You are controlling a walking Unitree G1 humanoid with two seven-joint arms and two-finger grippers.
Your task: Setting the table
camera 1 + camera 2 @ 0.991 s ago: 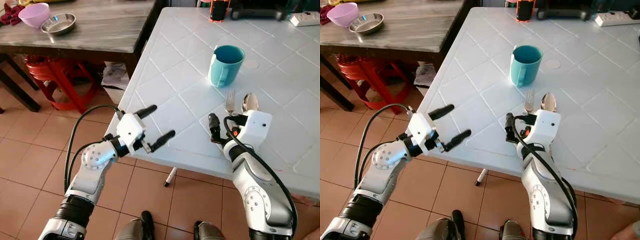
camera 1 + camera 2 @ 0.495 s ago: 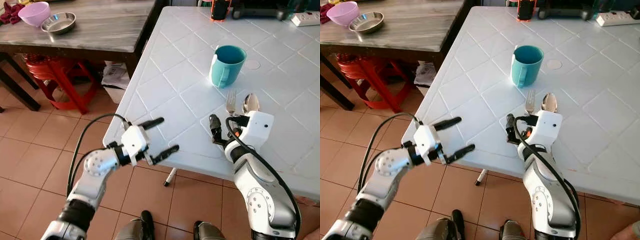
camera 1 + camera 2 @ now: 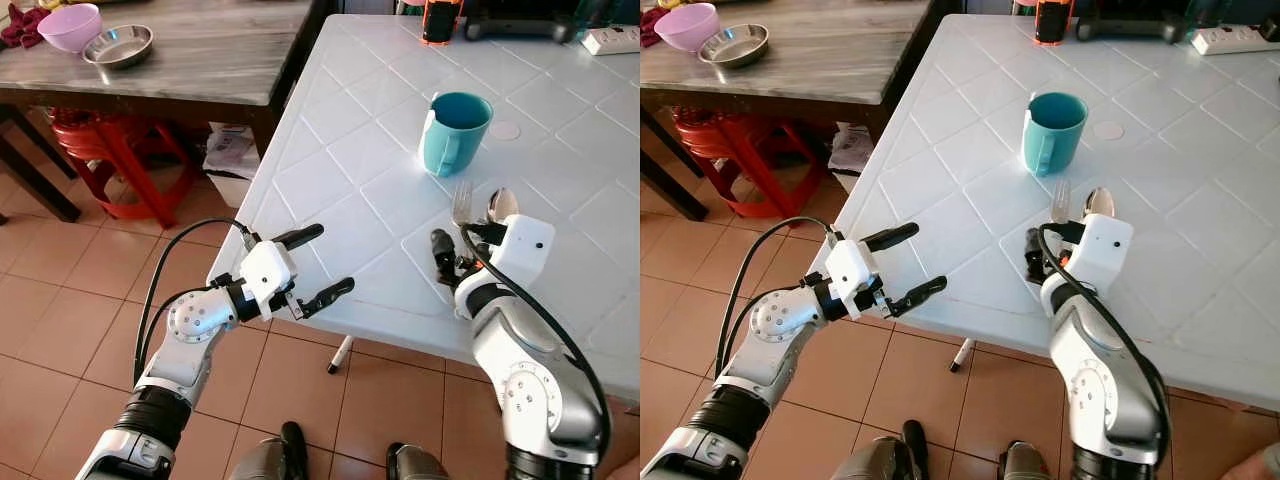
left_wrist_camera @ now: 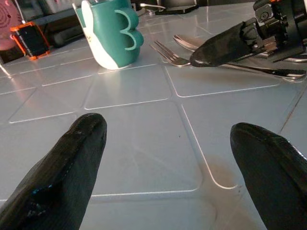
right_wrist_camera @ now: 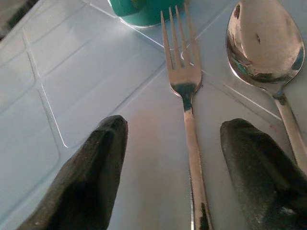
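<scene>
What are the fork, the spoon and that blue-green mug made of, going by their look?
The fork and spoon look like polished metal, probably stainless steel: both are silvery and mirror their surroundings. The mug looks like glazed ceramic, though glossy plastic is possible: a teal colour with a white patch on one side, a thick wall and handle, a soft shine. The right end effector stands open astride the fork's handle.
</scene>
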